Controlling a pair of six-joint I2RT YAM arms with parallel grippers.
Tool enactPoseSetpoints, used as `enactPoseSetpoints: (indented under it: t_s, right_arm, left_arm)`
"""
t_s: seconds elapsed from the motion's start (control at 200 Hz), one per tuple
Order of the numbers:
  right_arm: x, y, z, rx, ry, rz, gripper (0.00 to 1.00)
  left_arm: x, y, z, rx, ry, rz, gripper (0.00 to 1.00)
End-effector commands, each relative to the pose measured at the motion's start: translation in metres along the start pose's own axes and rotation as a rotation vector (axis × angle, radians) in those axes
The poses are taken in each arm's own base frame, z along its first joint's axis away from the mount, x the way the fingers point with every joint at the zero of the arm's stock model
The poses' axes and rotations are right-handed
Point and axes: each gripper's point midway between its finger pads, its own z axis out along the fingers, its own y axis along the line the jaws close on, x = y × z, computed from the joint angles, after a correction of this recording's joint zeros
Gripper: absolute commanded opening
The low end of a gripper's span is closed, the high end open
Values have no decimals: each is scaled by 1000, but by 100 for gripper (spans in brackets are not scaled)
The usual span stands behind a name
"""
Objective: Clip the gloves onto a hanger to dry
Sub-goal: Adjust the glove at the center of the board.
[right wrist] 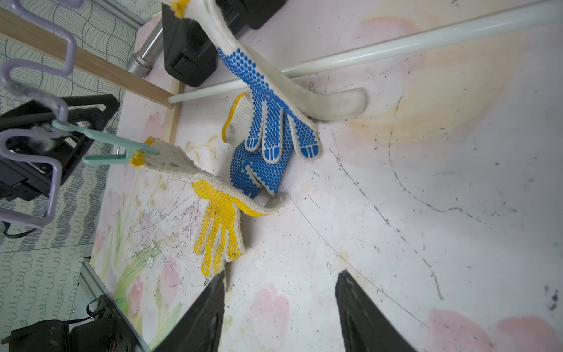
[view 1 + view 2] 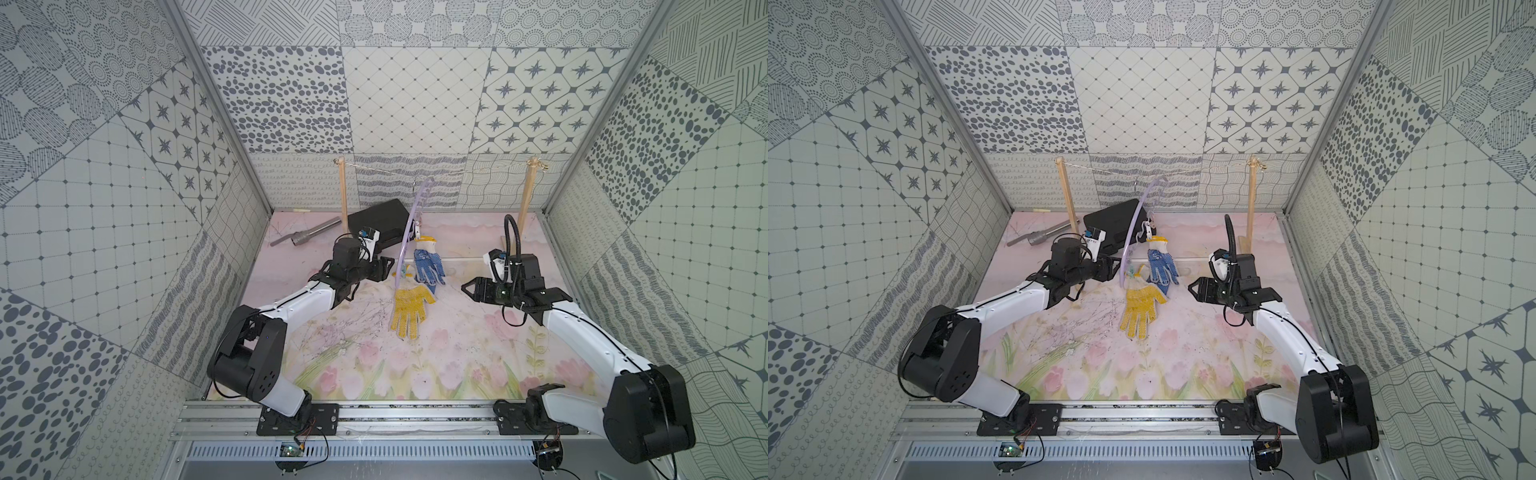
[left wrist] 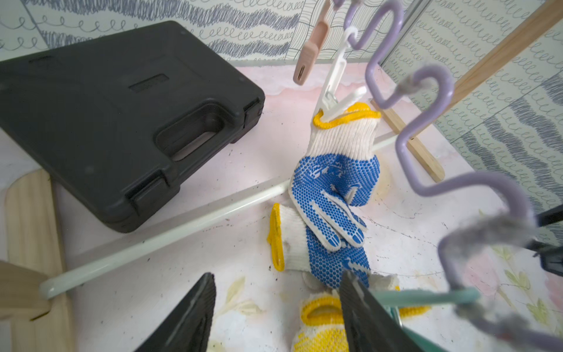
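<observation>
- While both arms hover over the table [image 2: 457, 353], left gripper [image 2: 387, 267] sits just beside the hanger [image 3: 475, 181], jaws apart, nothing between them.
- right gripper [image 1: 281, 274] also parted and empty, near the gloves but not touching.
- hanger hangs from the string [image 2: 386, 170] between the wooden posts [image 2: 344, 195].
- blue-dotted glove [image 2: 428, 262] clipped by its cuff in the white peg [image 3: 332, 79], fingers draped over the second blue glove [image 3: 332, 259], which lies loose on the table.
- yellow-dotted glove [image 2: 409, 309]: cuff in the teal peg [image 1: 100, 137], fingers on the table.
</observation>
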Motion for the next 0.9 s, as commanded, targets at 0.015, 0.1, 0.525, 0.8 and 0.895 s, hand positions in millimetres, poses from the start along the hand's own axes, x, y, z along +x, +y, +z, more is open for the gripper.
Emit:
enactPoseSetpoints:
  t_s: [0.015,0.1,0.525,0.8,0.895]
  right_arm:
    - [16,-8,-10,52,17,1,59]
    - [23,-9,-20,70,16,14,57]
    - [50,-26,-35,177,44,167,40]
    - [39,-10,-12,114,72,121,41]
    - [27,-1,3,78,69,72,43]
  left_arm:
    - [25,16,-17,-139,53,-69,65]
    - [34,13,-21,-137,47,-96,64]
    - [41,5,-46,-125,13,-98,64]
    - [44,32,-66,-286,31,-136,65]
    - [45,29,-65,-260,44,-146,65]
